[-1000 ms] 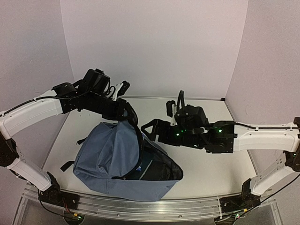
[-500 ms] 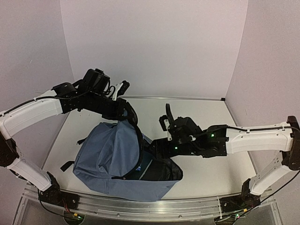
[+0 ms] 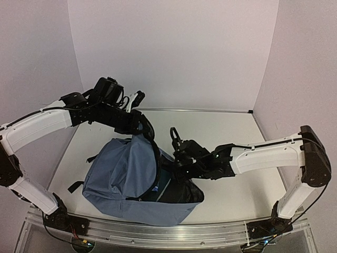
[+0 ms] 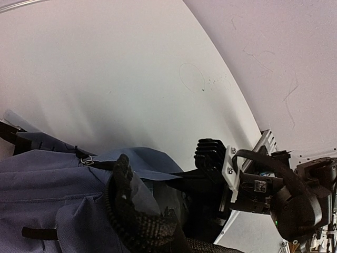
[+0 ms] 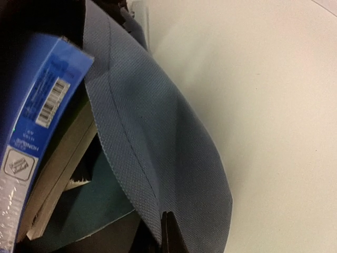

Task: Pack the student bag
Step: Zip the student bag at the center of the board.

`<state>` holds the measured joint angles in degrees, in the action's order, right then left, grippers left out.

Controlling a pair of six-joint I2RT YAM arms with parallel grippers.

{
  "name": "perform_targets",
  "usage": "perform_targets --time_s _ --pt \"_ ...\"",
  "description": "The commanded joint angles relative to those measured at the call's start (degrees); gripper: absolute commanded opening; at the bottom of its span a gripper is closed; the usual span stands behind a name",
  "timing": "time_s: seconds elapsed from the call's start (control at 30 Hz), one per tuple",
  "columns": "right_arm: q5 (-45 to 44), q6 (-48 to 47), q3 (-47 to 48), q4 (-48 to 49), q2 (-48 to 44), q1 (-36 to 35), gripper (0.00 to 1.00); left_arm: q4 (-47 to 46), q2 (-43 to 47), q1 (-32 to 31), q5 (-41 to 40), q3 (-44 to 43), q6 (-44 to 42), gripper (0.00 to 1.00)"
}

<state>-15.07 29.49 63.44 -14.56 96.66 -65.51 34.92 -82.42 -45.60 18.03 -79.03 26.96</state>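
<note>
The student bag (image 3: pixel 118 174), slate-blue fabric with black straps, lies on the table with its dark mouth toward the right. My left gripper (image 3: pixel 140 130) is shut on the bag's top edge and holds it raised. My right gripper (image 3: pixel 175 169) sits at the far rim of the mouth. In the right wrist view its fingertips (image 5: pixel 168 232) are pressed together on the edge of the blue flap (image 5: pixel 152 126). Inside the mouth lie a blue book with a barcode (image 5: pixel 37 121) and a teal book (image 5: pixel 100 205). The left wrist view shows bag fabric (image 4: pixel 31 190) and the right arm's wrist (image 4: pixel 253 184).
White table (image 3: pixel 237 190) stretches bare to the right of the bag, bounded by lilac walls (image 3: pixel 174 52) at the back and sides. A metal rail (image 3: pixel 158 232) runs along the near edge between the arm bases. A loose black strap (image 3: pixel 75 185) trails left of the bag.
My right arm has swung left and down to the bag's mouth, and its gripper has gone from open to shut on the flap edge. The left arm has held still.
</note>
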Motion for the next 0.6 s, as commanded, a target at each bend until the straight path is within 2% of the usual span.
perform_targets --time_s 0.0,0.2,0.33,0.4,0.43,0.47,0.53,0.57 --pt "-2.3 5.0 2.8 5.7 0.7 4.2 0.0 -3.8 -1.7 2.9 2.5 -5.7 -2.0 0.0" --pt "4.6 7.4 3.5 16.3 2.7 10.4 0.0 -3.1 -8.7 6.9 7.2 -12.3 -4.5 0.0" --pt "5.6 6.3 6.5 17.4 5.6 12.3 0.0 -2.3 -14.0 7.3 9.1 -16.2 -6.2 0.0" --pt "5.5 5.7 7.0 17.3 5.4 13.0 0.04 -1.6 -15.8 7.3 10.6 -17.5 -6.2 0.0" --pt "4.9 5.4 6.8 17.3 4.7 13.3 0.1 -1.1 -16.5 7.3 11.1 -18.0 -6.2 0.04" --pt "4.3 5.1 6.1 17.2 3.5 13.6 0.21 -0.4 -16.9 7.4 11.7 -18.3 -6.0 0.13" --pt "2.6 4.6 4.0 16.5 0.6 14.3 0.43 0.1 -16.4 7.4 12.0 -17.5 -5.6 0.37" --pt "1.3 4.5 2.6 15.7 -1.3 14.7 0.48 -0.1 -15.4 7.4 11.6 -16.2 -5.4 0.49"
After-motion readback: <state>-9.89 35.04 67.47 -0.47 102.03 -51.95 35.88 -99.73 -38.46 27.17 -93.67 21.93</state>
